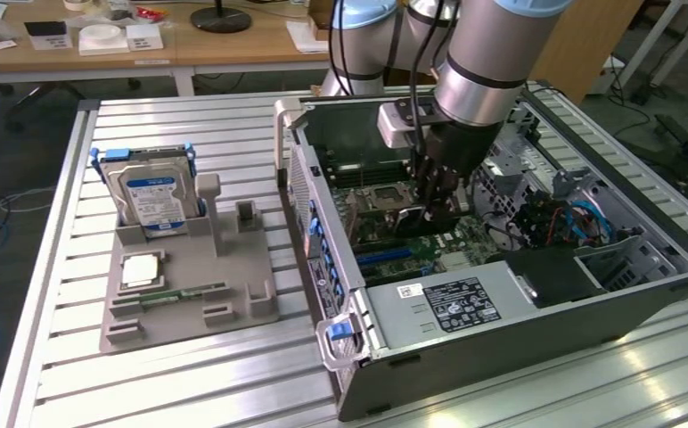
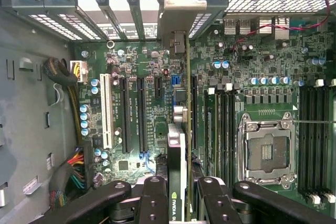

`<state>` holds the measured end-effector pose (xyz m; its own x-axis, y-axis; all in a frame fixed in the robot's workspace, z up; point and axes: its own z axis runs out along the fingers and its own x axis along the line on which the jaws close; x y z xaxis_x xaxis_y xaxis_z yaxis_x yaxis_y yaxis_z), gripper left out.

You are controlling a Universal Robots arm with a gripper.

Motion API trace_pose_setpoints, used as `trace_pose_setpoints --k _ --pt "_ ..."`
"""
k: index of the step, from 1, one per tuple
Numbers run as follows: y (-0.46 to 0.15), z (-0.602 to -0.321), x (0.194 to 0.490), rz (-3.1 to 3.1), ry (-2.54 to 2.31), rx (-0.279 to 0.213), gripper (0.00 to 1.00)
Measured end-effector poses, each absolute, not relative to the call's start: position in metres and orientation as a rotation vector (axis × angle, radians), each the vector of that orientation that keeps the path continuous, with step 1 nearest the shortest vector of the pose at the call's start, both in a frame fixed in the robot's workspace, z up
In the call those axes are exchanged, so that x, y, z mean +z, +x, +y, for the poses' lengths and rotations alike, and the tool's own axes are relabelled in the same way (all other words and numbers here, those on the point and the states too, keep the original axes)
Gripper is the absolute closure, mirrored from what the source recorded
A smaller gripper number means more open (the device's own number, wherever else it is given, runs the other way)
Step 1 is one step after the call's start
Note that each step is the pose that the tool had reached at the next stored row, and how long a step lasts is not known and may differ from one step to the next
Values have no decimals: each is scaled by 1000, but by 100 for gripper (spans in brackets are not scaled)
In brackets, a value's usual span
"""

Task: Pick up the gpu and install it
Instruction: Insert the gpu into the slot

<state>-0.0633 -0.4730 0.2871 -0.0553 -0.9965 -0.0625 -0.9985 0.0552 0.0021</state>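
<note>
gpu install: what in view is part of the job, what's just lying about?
Job: thin dark gpu card with silvery bracket, gripped in end effector; green motherboard; open grey computer case.
Lying about: silver hard drive with blue-white label, narrow green memory stick, grey plastic holder.

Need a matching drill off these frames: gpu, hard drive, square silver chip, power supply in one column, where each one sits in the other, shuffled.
Things:
1. gpu
2. hard drive
3. square silver chip
4. power supply

Places:
A. standing upright in the gray fixture
B. grey box with a white label, mounted in the computer case
C. clamped in the gripper, edge toward the motherboard
D. lying flat on the gray fixture

Pairs: 1-C, 2-A, 3-D, 4-B
</note>
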Motion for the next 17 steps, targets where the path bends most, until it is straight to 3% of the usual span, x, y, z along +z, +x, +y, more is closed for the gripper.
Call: trace_pose_setpoints --k 17 --pt "-67 -473 273 2249 -2129 69 73"
